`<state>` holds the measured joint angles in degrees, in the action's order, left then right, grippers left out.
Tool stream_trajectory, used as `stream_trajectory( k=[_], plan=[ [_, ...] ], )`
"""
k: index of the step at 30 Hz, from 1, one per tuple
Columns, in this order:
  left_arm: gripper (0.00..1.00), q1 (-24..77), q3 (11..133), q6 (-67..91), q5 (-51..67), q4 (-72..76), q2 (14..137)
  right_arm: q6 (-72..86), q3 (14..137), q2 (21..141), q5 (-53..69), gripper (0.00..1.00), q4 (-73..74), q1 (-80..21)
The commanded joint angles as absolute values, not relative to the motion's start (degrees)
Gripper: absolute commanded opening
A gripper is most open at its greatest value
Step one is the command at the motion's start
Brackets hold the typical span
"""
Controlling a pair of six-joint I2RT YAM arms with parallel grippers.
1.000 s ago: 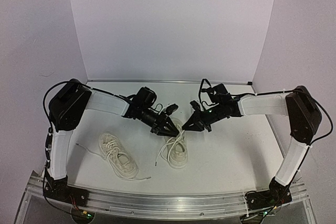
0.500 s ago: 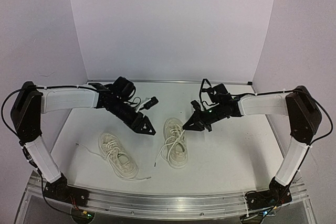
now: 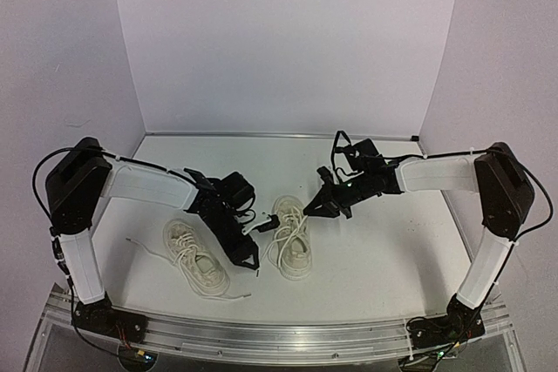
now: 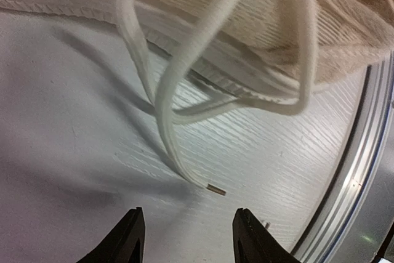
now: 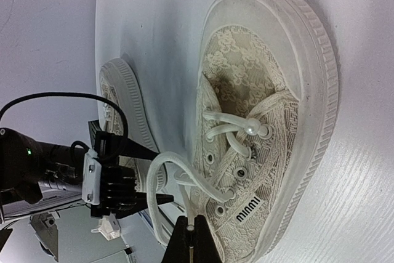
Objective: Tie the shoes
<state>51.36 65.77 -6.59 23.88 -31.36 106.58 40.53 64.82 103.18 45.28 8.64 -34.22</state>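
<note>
1. Half a second on, my left arm has swung back toward me and dropped low. The left gripper (image 4: 189, 239) now sits close over the counter (image 3: 384, 250), between the two shoes. It is by the near end of the shoe nearer the right arm (image 3: 292, 237). My right arm has not shifted.
2. The left gripper's jaws are spread apart with nothing between them. A loose lace end (image 4: 212, 188) lies on the counter just ahead of its fingertips.
3. The right gripper (image 5: 189, 233) is pinched closed on a lace (image 5: 184, 180) that loops up from the eyelets.
4. I judge the step to be gathering this shoe's second lace; no crossing or knot is made yet. Next, I must ease the left gripper forward until the end lies between the fingers, then close. The end is thin and flat on the counter, so it is easy to miss.
5. This shoe is cream, lace-patterned canvas with a pale ribbed sole, toe pointing away. The other shoe (image 3: 196, 257) lies nearby, its laces trailing loose.
</note>
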Motion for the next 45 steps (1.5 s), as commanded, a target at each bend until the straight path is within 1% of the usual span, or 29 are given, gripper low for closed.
stream_trajectory(
  k=[1, 4, 8, 10, 13, 14, 15, 20, 25, 29, 33, 37, 45],
  plan=[
    [0.50, 52.20, 71.27, -8.36, 20.18, -29.89, 109.44, 39.90, 66.17, 101.54, 44.42, 0.00, 9.07, -34.49],
    [0.47, 52.74, 72.84, -8.69, 20.61, -29.99, 111.12, 39.85, 66.10, 101.41, 44.26, 0.00, 9.39, -34.48],
    [0.41, 53.48, 73.81, -9.21, 20.20, -31.00, 112.96, 39.80, 66.18, 101.06, 43.92, 0.00, 9.86, -34.22],
    [0.31, 53.62, 73.80, -9.20, 20.12, -31.77, 113.21, 39.70, 66.17, 100.64, 43.81, 0.00, 10.16, -33.85],
    [0.06, 53.60, 73.10, -8.18, 20.72, -32.93, 112.28, 39.11, 65.87, 99.27, 43.59, 0.00, 11.09, -32.73],
    [0.01, 53.58, 72.93, -7.50, 20.52, -33.76, 111.49, 38.78, 65.60, 98.36, 43.32, 0.00, 11.87, -32.01],
    [0.00, 53.54, 72.81, -6.75, 20.06, -34.53, 110.68, 38.44, 65.22, 97.34, 43.04, 0.00, 12.70, -31.28],
    [0.00, 51.59, 70.29, -1.92, 16.73, -37.65, 104.16, 33.77, 62.61, 89.95, 39.26, 0.00, 22.21, -25.41],
    [0.00, 45.63, 67.56, 4.67, 13.57, -40.12, 97.71, 26.11, 61.12, 83.99, 27.87, 0.00, 34.87, -19.51],
    [0.00, 41.62, 66.74, 7.15, 11.44, -41.76, 94.92, 23.06, 58.84, 81.33, 21.61, 0.00, 39.97, -14.69],
    [0.00, 38.92, 66.84, 7.70, 8.34, -44.69, 95.00, 20.60, 58.42, 79.65, 13.08, 0.00, 43.29, -11.22],
    [0.00, 37.39, 67.11, 7.14, 8.02, -45.91, 97.33, 17.37, 58.60, 79.56, 3.82, 0.00, 45.65, -9.69],
    [0.00, 37.09, 67.69, 4.96, 6.96, -48.09, 102.43, 18.10, 59.70, 83.74, -3.39, 0.00, 47.04, -9.39]
  ],
)
